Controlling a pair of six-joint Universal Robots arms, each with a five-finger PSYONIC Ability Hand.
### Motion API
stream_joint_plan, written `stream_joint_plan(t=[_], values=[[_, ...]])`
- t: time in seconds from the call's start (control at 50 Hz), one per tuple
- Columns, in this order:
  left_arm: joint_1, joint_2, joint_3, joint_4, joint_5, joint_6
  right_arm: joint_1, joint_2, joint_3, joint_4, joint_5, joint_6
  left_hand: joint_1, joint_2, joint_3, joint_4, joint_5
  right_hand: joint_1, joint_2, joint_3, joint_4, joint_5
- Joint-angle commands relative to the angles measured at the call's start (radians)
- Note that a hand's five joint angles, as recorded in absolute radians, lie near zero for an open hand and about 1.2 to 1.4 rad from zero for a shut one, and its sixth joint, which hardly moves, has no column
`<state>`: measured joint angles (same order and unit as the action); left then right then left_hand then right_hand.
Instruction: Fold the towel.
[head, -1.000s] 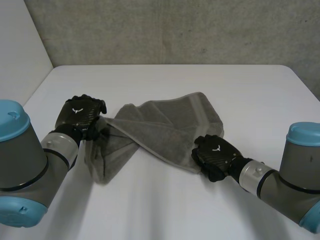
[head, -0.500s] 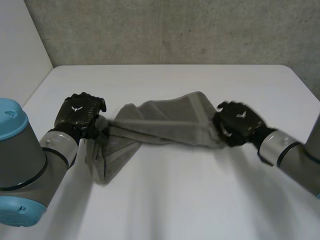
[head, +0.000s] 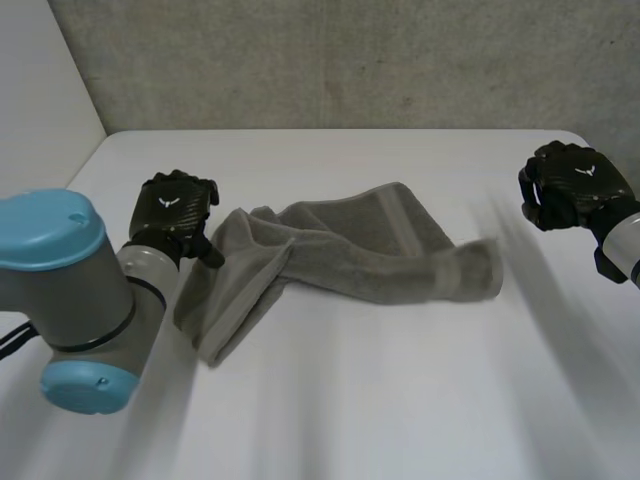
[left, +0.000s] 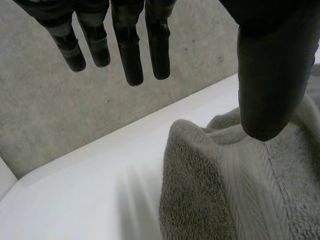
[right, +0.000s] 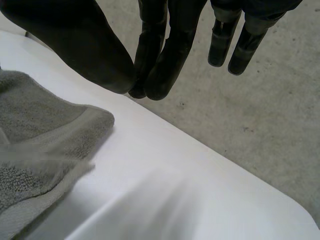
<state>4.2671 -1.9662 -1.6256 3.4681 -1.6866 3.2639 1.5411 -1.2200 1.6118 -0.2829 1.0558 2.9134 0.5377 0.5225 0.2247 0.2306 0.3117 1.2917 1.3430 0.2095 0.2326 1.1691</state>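
Note:
A grey towel (head: 350, 250) lies crumpled across the middle of the white table (head: 360, 400), with its left end bunched and its right end stretched out flat. My left hand (head: 175, 212) hovers just beside the left end; its fingers (left: 127, 55) are straight and the thumb stands apart, with the towel (left: 225, 190) below the thumb and untouched. My right hand (head: 575, 188) is up at the far right, well clear of the towel's right end. In its wrist view the right hand (right: 75, 40) has its thumb pressed against two fingers with nothing between them, and the towel (right: 45, 130) lies off to one side.
A grey concrete wall (head: 350, 60) runs behind the table's far edge. A lighter wall (head: 40, 110) closes the left side. Bare tabletop (right: 175, 190) stretches under my right hand and along the front.
My right hand dragged the towel's near-right part out to the right, let it go and swung up and away to the far right. The left arm turned and the left hand shifted a little.

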Motion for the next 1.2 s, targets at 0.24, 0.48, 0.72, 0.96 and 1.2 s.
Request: stream_joint_plan(t=[0.24, 0.48, 0.72, 0.96, 1.2], values=[[-0.196, -0.123, 0.118, -0.009, -0.041, -0.003, 0.008, -0.003, 0.045, 0.011, -0.016, 0.000, -0.063, -0.048, -0.050, -0.056, -0.011, 0.105, 0.053, -0.035, -0.058, 0.053], [-0.254, -0.186, 0.197, -0.004, -0.071, 0.007, 0.077, -0.047, 0.085, 0.122, -0.017, -0.008, -0.051, -0.036, -0.050, -0.056, 0.000, -1.224, -1.276, -0.035, -0.058, -1.169], [-0.247, -0.322, 0.292, 0.058, -0.157, 0.223, 0.126, 0.071, 0.036, 0.087, 0.076, -0.008, -0.039, -0.024, -0.050, -0.056, 0.012, -1.210, -1.261, -0.035, -0.058, -1.169], [-0.185, -0.327, 0.285, 0.128, -0.174, 0.281, 0.146, 0.278, -0.138, 0.097, 0.115, 0.003, -0.022, -0.007, -0.050, -0.056, 0.030, -1.116, -1.167, -0.035, -0.058, -1.168], [-0.076, -0.237, 0.168, 0.102, -0.162, 0.283, 0.142, 0.398, -0.286, 0.220, 0.104, 0.001, -0.019, -0.004, -0.050, -0.056, 0.033, -0.620, -0.672, -0.035, -0.058, -0.672]])
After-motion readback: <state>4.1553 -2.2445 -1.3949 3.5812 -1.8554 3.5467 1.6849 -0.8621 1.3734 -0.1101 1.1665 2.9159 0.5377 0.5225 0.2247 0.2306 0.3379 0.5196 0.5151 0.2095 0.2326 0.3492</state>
